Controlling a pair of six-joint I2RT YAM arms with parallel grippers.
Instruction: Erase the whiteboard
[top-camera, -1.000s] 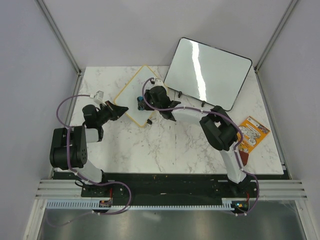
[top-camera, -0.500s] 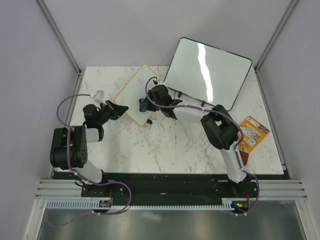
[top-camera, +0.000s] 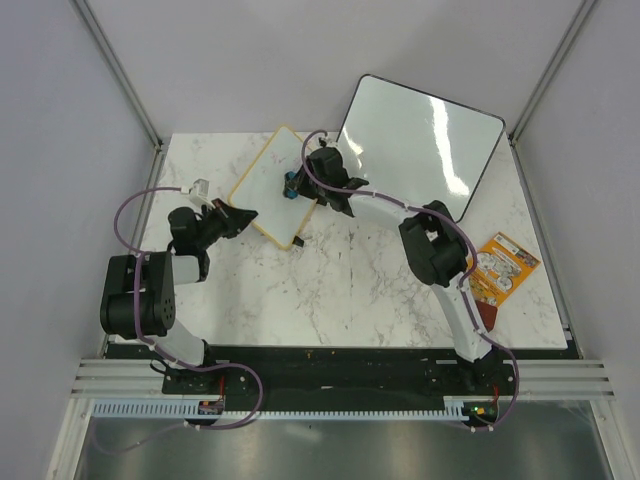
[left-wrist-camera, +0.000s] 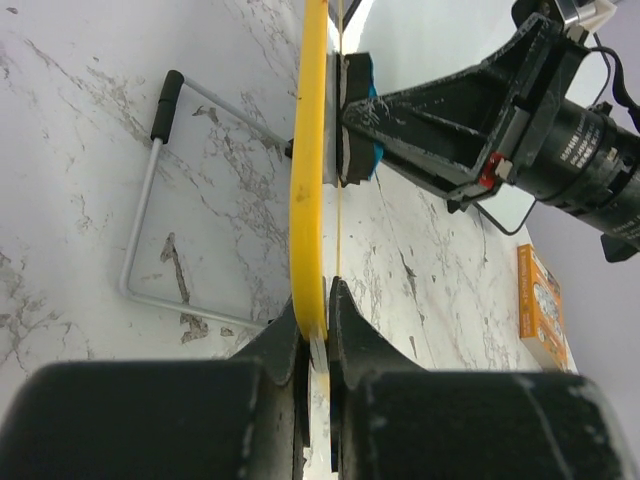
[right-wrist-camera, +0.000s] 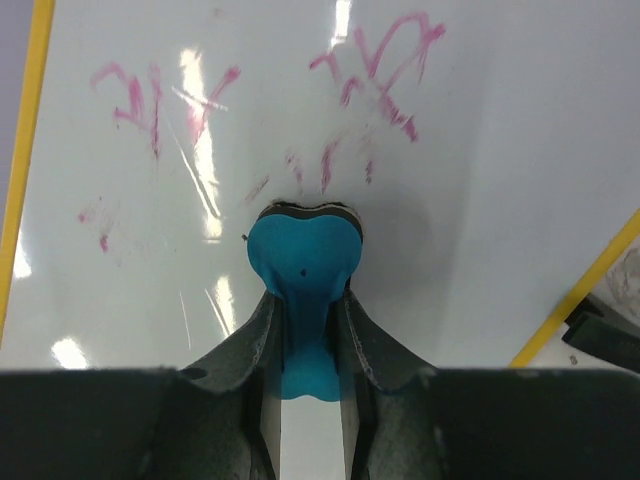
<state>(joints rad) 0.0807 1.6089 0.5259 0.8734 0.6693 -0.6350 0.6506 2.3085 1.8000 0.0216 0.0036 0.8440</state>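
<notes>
eraser (right-wrist-camera: 302, 262) on the whiteboard (top-camera: 270, 185), pink scrawl (right-wrist-camera: 375, 60) unreadable
right end effector (right-wrist-camera: 305, 300) grasps eraser; left end effector (left-wrist-camera: 315, 320) clenches its frame (left-wrist-camera: 305, 200); glossy board (top-camera: 420, 140) at 2 o'clock.

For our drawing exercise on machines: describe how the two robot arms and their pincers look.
Both the left arm and right arm are chunky black joints linked by white-grey segments. A thin purple cable loops along each. The left pincer and right pincer are each black and two-pronged, tapering to the tips. Near the right pincer sit a small red tag and white lettering.
</notes>
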